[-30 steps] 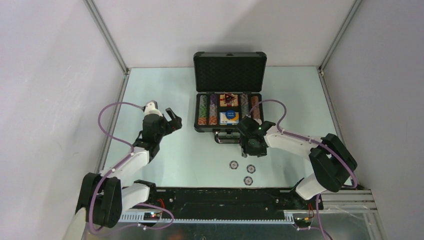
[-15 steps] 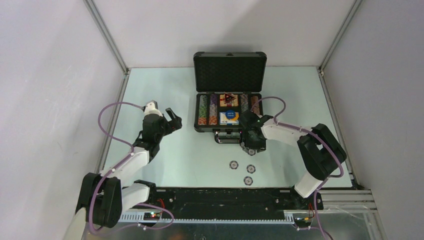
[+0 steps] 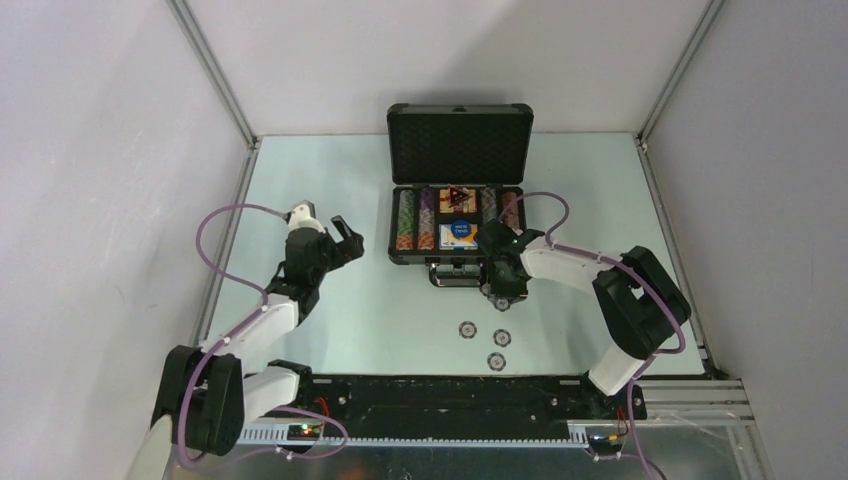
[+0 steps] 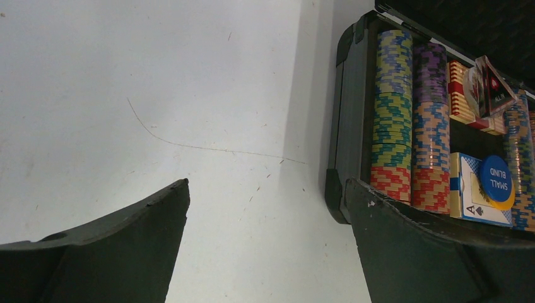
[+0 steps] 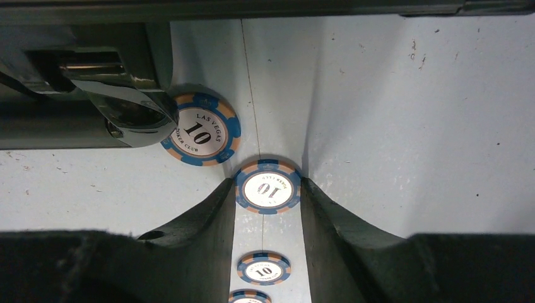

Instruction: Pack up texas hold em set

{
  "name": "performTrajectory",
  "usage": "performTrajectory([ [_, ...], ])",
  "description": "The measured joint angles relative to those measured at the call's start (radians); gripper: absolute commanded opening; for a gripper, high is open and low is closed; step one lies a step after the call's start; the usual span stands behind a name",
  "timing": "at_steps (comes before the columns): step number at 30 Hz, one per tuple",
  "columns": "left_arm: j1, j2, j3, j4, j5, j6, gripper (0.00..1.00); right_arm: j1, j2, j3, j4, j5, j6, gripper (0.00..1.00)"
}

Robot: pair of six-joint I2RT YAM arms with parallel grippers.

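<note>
Right gripper (image 5: 268,187) pinches a chip (image 5: 268,191) by the briefcase handle (image 3: 452,277), second chip (image 5: 202,134) alongside; left gripper (image 4: 266,189) gapes.

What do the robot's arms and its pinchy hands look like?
Both the left arm and the right arm are white tubes with chunky black joints. A thin purple cable loops along each one. The left gripper and right gripper are black, with two dark curved fingers each.

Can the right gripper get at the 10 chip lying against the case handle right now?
Probably not cleanly: the case handle overlaps the edge of that chip, and the right gripper is closed around another chip nearer to it.
</note>
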Motion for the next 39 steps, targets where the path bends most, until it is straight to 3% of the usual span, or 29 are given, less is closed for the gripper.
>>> performTrajectory([
  [10, 0.000, 0.000, 0.000, 0.004, 0.000, 0.000, 0.98, 0.026, -0.055, 0.001, -0.016, 0.001, -0.001, 0.42],
  [19, 0.000, 0.000, 0.000, 0.005, 0.000, 0.001, 0.98, 0.124, -0.079, -0.004, -0.085, 0.018, 0.019, 0.42],
  [27, 0.000, 0.000, 0.000, 0.005, 0.000, 0.001, 0.98, 0.201, -0.206, -0.088, -0.147, 0.014, 0.082, 0.43],
  [39, 0.000, 0.000, 0.000, 0.005, 0.004, 0.001, 0.98, 0.245, -0.194, -0.146, -0.143, 0.000, 0.128, 0.44],
])
